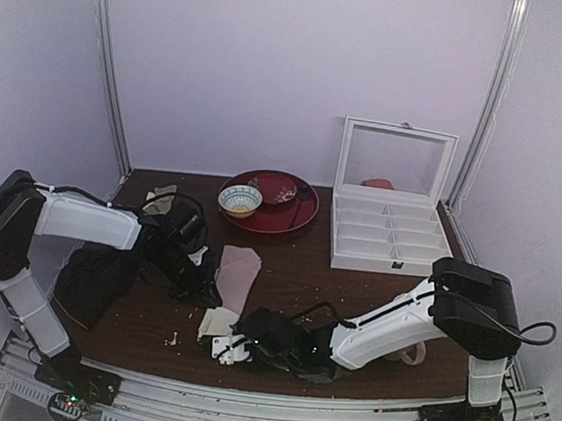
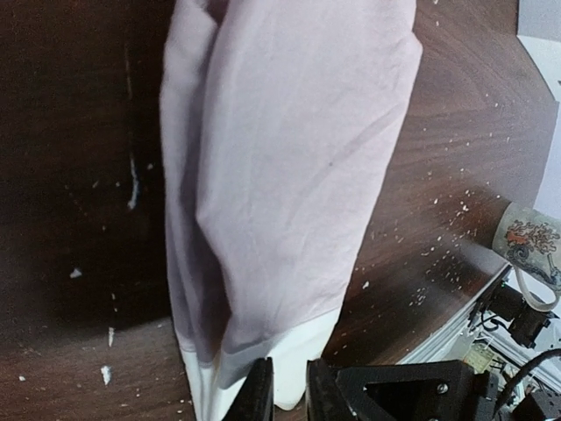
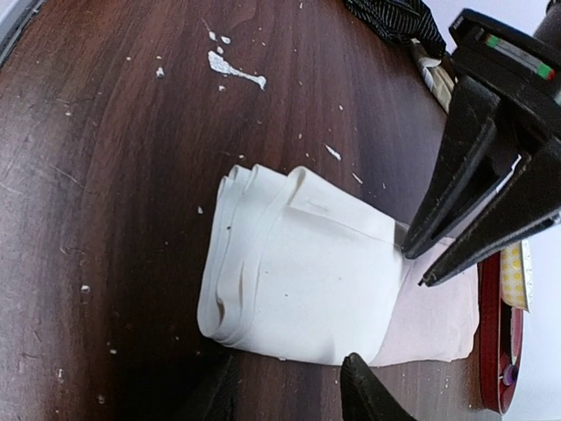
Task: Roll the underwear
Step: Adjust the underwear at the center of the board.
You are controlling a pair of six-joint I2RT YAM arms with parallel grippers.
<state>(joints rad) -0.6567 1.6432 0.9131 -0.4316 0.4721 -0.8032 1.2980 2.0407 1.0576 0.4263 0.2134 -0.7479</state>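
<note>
The underwear (image 1: 238,272) lies lengthwise on the dark table, a pale pink strip (image 2: 289,158) folded along its length. Its whitish waistband end (image 3: 298,281) is turned over in several layers at the near end (image 1: 217,321). My left gripper (image 1: 197,270) points down at the line where waistband meets pink cloth. Its fingers (image 3: 456,219) stand a narrow gap apart (image 2: 289,395), with white band showing between them. My right gripper (image 3: 289,395) sits low just in front of the folded waistband, open wide, with nothing between its fingers (image 3: 368,390). In the top view it is at the near end (image 1: 231,346).
A black cloth (image 1: 93,281) lies inside the bend of the left arm, and a beige cloth (image 1: 162,198) behind it. A red plate (image 1: 285,216) with a bowl (image 1: 239,200) and a white compartment box (image 1: 387,232), lid up, stand at the back. A mug (image 2: 530,241) sits near the front edge. White crumbs dot the table.
</note>
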